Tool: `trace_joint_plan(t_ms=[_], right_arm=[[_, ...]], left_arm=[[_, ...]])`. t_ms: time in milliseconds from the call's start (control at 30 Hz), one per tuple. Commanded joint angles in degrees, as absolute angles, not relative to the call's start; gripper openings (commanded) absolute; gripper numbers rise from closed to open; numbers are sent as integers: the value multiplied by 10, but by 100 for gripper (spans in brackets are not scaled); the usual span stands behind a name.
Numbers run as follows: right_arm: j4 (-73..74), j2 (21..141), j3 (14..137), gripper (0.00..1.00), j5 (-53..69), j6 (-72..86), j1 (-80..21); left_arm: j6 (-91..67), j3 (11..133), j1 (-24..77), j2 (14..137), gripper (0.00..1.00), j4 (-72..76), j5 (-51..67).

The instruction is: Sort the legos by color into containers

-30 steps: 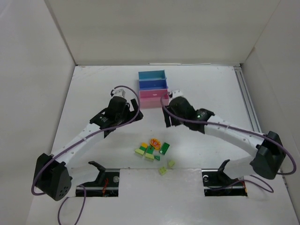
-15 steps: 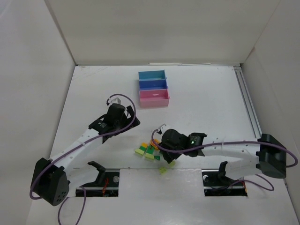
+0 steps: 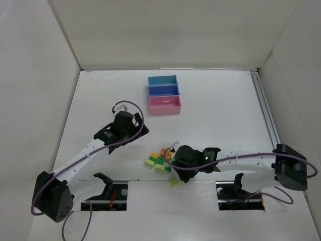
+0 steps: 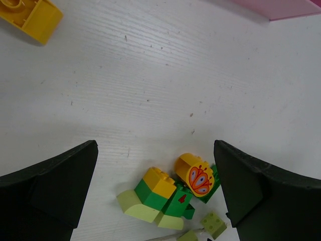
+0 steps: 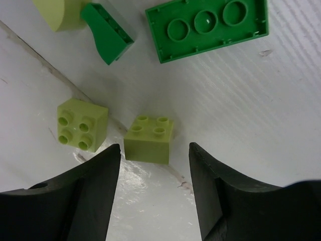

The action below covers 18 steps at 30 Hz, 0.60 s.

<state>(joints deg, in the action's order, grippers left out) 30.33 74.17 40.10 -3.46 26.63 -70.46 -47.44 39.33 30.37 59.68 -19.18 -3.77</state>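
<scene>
Several legos lie in a pile near the table's front. My right gripper is open, low over a light green brick that lies just ahead of its fingertips. A second light green brick and an upturned dark green plate lie close by. My left gripper is open and empty, above and left of the pile. Its view shows a yellow butterfly cylinder and a yellow-on-green brick. The teal, blue and pink trays stand at the back.
A lone yellow brick lies on the table left of the pink tray's edge. A light green brick sits at the front table seam. White walls enclose the table on three sides.
My right gripper has swung from beside the pink tray back down to the lego pile. My left gripper has barely moved.
</scene>
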Motion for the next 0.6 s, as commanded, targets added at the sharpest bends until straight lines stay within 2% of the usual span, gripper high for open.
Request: trace_joint_plan(t_ms=[0,67,133,400,500,533,567], right_arm=[[271,760,392,62,-25,272,-715],[265,767,392,62,-33,272,-715],[260,773,392,58,-40,272,-715],[243,796,398,56,-57,266,-715],[243,802,410,39,-57,266,-715],[252,802,410,29,-67,266,-715],[258,802,417,3,-72,266,-715]], left_arm=[[-480,397,303,602,100,-198,-48],[-480,397,303,608,100,-198,-48],[-480,397,303,608,100,-198,-48],[-469,397,303,613,100,-187,-43],[-469,397,303,613,100,-187,-43],[-469,397,303,613,100,-187,-43],[-469,402,303,613,100,-187,-43]])
